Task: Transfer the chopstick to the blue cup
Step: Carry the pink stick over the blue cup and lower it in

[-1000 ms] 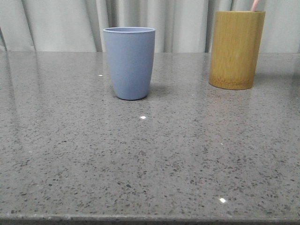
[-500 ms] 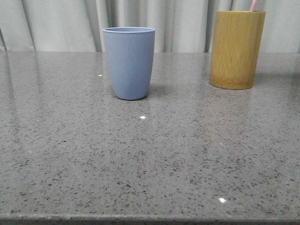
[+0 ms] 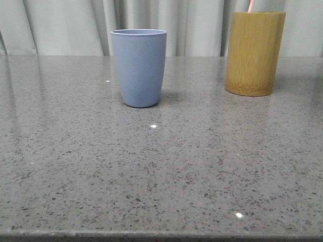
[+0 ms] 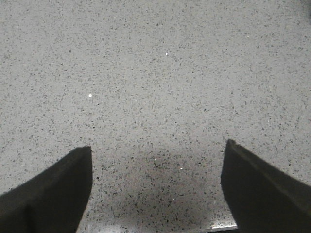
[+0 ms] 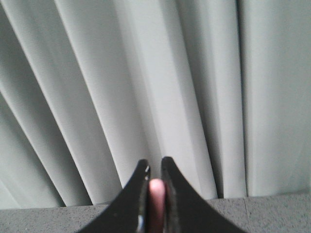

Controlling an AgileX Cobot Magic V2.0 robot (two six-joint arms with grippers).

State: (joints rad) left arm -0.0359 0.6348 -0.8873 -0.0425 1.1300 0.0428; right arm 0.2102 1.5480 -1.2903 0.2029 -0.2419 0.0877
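Note:
The blue cup (image 3: 139, 67) stands upright on the grey speckled table, left of centre in the front view. A pale pink chopstick (image 3: 250, 5) sticks up from the bamboo holder (image 3: 254, 53) at the back right; only its short upper part shows, near the holder's left rim. In the right wrist view my right gripper (image 5: 155, 170) is shut on the pink chopstick (image 5: 156, 206), its end between the two black fingers. My left gripper (image 4: 158, 155) is open and empty above bare table. Neither gripper shows in the front view.
Grey-white curtains (image 3: 65, 25) hang behind the table's far edge. The speckled stone table (image 3: 161, 171) spreads from the cups to the front edge. The left wrist view shows only the tabletop (image 4: 160, 73) and its edge.
The pink chopstick above the bamboo holder has shifted left, from near the holder's right rim toward its left rim. The blue cup and the holder have not moved.

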